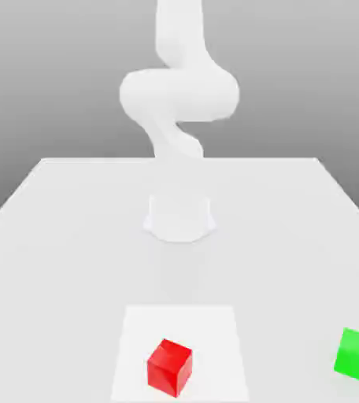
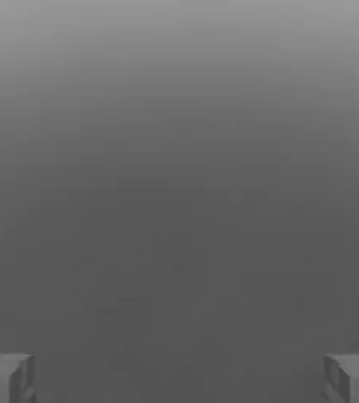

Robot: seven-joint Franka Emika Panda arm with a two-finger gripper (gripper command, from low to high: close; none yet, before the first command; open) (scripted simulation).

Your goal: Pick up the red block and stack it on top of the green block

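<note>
The open two-finger gripper [image 2: 179, 379] is kept empty, presumably ready for the smooth red cube [image 1: 169, 367]; the matte green cube [image 1: 356, 355] is left uncovered for stacking.

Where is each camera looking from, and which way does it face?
Exterior view: off the arm, facing the robot's base across the table, with the red block and green block nearest; the arm shows.
Hand view: on the hand, facing out past the gripper's open fingers toward plain grey.
Shared: the two pictures have no block in common.
</note>
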